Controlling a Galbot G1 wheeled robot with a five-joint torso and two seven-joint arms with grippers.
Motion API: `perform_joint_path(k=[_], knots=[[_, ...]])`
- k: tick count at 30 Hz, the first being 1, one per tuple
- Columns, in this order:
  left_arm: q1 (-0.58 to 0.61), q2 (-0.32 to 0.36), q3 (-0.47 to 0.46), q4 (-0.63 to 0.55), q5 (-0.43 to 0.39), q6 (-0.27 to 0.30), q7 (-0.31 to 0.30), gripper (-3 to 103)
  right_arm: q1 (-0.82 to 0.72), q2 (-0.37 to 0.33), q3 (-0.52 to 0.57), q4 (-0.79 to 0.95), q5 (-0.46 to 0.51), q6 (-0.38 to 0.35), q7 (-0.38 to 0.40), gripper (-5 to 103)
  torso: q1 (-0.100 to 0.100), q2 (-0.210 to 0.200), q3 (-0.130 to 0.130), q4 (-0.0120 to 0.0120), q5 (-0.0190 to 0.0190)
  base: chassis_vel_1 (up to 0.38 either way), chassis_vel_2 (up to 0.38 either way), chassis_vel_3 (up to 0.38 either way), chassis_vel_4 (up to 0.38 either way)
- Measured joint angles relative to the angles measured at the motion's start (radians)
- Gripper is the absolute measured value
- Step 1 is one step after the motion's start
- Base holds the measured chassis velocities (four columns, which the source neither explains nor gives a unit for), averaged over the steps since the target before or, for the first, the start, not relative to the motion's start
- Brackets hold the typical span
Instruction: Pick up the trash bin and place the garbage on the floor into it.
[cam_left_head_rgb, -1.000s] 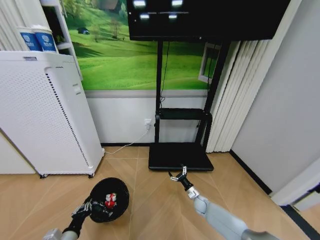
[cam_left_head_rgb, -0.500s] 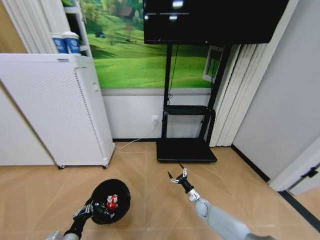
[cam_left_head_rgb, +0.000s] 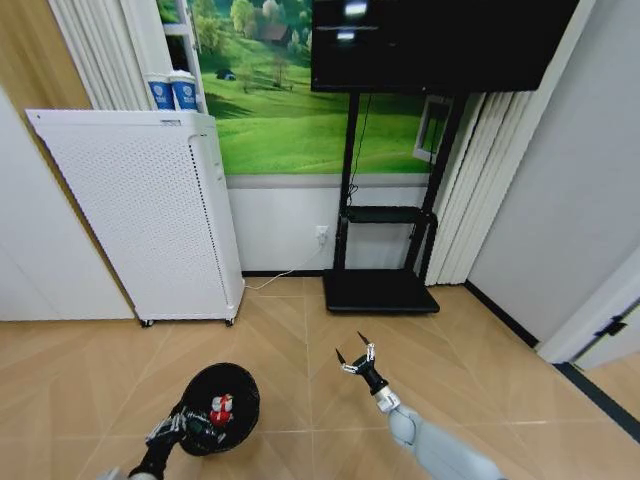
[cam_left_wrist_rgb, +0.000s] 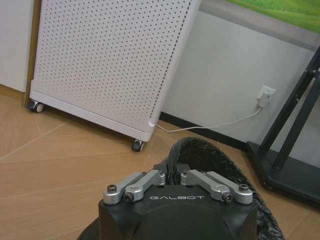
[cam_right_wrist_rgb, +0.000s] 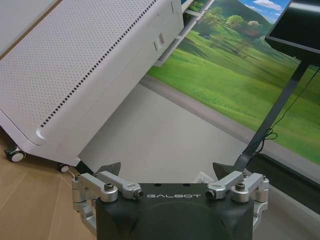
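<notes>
Sitting low on the robot's left side, the trash bin (cam_left_head_rgb: 221, 407) is held just above the wooden floor (cam_left_head_rgb: 290, 340), mouth up, with a red-and-white wrapper (cam_left_head_rgb: 220, 408) lying inside it. The left gripper (cam_left_head_rgb: 178, 424) has its fingers closed together on the near rim of the bin, pinching the black liner; in the left wrist view the two fingers meet on the rim's edge (cam_left_wrist_rgb: 175, 157). The right gripper (cam_left_head_rgb: 356, 358) hovers over bare floor to the right of the bin, well apart from it, with its fingers spread wide and nothing between them. No loose litter can be seen on the floorboards between the two arms. Judging by this, the free right arm is the one placed to collect anything, and the bin lies to its left. Behind stand a white perforated appliance (cam_left_head_rgb: 150, 220) and a black stand (cam_left_head_rgb: 380, 290).
</notes>
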Motion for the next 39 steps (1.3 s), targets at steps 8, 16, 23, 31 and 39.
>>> perform_joint_path(k=[8,16,23,31,39], knots=[[0.049,-0.037,-0.010,-0.033,0.009,0.000,-0.009,7,0.005,0.013,0.005,-0.019,-0.009,0.000,-0.001,100,0.000,0.000,0.000,0.0012,-0.0002,-0.006,-0.001,0.002,-0.002],[0.084,-0.039,-0.043,-0.042,0.009,-0.006,0.005,7,-0.023,0.007,0.027,-0.011,-0.022,0.000,-0.002,100,0.000,0.000,0.000,0.0003,-0.0001,0.000,0.000,0.000,0.000],[0.097,-0.055,-0.045,-0.037,0.018,-0.008,0.003,7,-0.044,-0.006,0.057,-0.007,-0.038,0.000,0.000,100,0.000,0.000,0.000,0.0008,-0.0002,0.000,0.000,0.000,0.000],[0.092,-0.065,-0.047,0.027,0.031,-0.028,0.017,7,-0.081,-0.022,0.092,0.005,-0.049,0.000,0.004,100,0.000,0.000,0.000,0.0009,0.0005,0.000,0.000,0.000,0.000],[0.091,-0.073,-0.050,0.065,0.028,-0.028,0.031,4,-0.090,-0.038,0.106,0.002,-0.058,0.000,0.006,100,0.000,0.000,0.000,0.0005,0.0000,0.000,0.000,0.000,0.000]])
